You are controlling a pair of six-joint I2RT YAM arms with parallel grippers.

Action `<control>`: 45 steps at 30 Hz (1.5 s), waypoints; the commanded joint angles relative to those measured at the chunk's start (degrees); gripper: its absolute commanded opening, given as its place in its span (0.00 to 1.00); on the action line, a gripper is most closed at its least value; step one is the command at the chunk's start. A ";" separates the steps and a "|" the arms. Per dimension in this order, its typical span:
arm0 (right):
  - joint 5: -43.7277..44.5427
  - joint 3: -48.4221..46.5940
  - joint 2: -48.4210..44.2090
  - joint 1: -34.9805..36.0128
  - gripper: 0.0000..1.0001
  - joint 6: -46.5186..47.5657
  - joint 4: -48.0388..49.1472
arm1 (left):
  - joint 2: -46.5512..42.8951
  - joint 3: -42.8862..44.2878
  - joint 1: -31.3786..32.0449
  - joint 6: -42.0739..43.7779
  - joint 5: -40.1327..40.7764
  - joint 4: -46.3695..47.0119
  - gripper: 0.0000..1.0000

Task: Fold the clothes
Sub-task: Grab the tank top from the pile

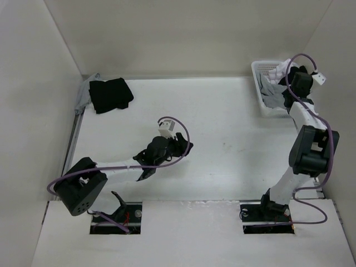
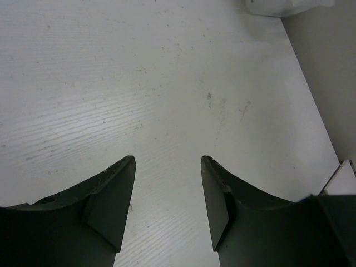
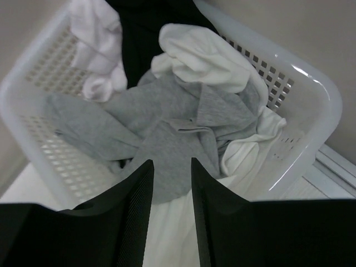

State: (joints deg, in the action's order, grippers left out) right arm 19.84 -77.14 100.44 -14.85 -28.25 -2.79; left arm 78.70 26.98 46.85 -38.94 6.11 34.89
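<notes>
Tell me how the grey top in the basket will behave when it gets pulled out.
The grey top lies crumpled in soft folds, so it will probably droop limply from wherever it is pinched. It looks like thin knit, so it is likely light. Because white clothes lie partly over it in the basket, they may drag along or snag.

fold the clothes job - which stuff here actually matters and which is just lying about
In the job:
- grey top, crumpled in the white basket
- right pincer, open just above the top
- left pincer, open over the table

Lying about:
- black folded garment, far left
- white clothes and black cloth, in the same basket
</notes>
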 commanded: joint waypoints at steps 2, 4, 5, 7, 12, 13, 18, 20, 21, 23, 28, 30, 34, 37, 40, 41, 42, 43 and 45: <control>0.03 -6.17 5.01 -0.84 0.42 4.60 -0.38 | -0.39 -0.97 -1.37 0.44 -1.54 5.35 0.50; 0.12 -7.75 6.95 -1.10 0.45 4.70 -0.55 | 1.28 -0.62 -1.72 0.18 -2.41 5.80 0.49; -0.06 -8.63 8.00 -1.36 0.46 4.78 -0.55 | 2.07 -0.35 -1.98 -0.17 -3.20 5.80 0.49; -0.24 -10.30 9.94 -1.54 0.48 4.96 -0.99 | 3.56 0.00 -2.07 -0.70 -4.00 6.24 0.49; -0.32 -13.64 14.33 -1.98 0.49 5.75 -1.61 | 5.33 0.35 -2.42 -1.40 -5.67 7.12 0.49; -0.32 -13.99 14.86 -1.98 0.49 5.75 -1.61 | 5.59 0.35 -2.42 -1.40 -5.67 7.47 0.49; -1.99 -14.88 17.06 -2.16 0.49 5.66 -1.87 | 6.21 0.26 -3.13 -1.76 -6.11 8.00 0.49; -2.34 -14.79 17.24 -1.98 0.49 5.66 -1.52 | 6.29 0.18 -3.39 -1.84 -6.11 8.00 0.49; -2.34 -14.79 17.33 -1.98 0.47 5.66 -1.43 | 6.29 0.18 -3.39 -2.02 -6.11 8.00 0.49; -2.96 -15.31 17.77 -1.98 0.35 5.66 -1.69 | 6.47 0.18 -3.39 -2.11 -6.28 8.08 0.49; -3.22 -15.49 17.51 -1.89 0.10 4.96 -1.17 | 6.91 0.35 -3.39 -2.55 -6.99 8.43 0.49; -3.14 -15.49 16.80 -1.89 0.06 4.52 -0.64 | 7.09 0.26 -3.39 -2.81 -7.34 8.79 0.49; -1.91 -16.55 16.10 -1.28 0.23 4.61 -0.99 | 7.35 0.26 -3.48 -2.90 -7.43 8.79 0.49; -0.85 -16.98 16.10 -1.19 0.35 5.05 -1.17 | 7.35 0.26 -3.48 -3.07 -7.60 8.79 0.49; -1.90 -18.13 17.50 -1.19 0.35 5.92 -3.36 | 7.35 0.26 -3.65 -3.07 -7.60 8.79 0.49; -2.08 -18.22 17.85 -1.19 0.34 6.01 -3.89 | 7.35 0.26 -3.65 -3.07 -7.60 8.79 0.49; -1.91 -18.13 18.12 -1.19 0.34 6.10 -4.24 | 7.35 0.18 -3.74 -3.16 -7.60 8.79 0.49; -1.82 -17.69 18.21 -1.19 0.33 6.10 -4.16 | 7.35 0.18 -3.74 -3.16 -7.60 8.79 0.49; -2.08 -17.25 18.38 -1.19 0.31 5.93 -4.07 | 7.26 0.18 -3.83 -3.16 -7.60 8.79 0.49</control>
State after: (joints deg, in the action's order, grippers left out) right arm 17.58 -92.64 117.93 -16.43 -23.07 -6.11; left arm 85.97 26.96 43.51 -41.82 -0.60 40.14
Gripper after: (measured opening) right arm 0.328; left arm 0.494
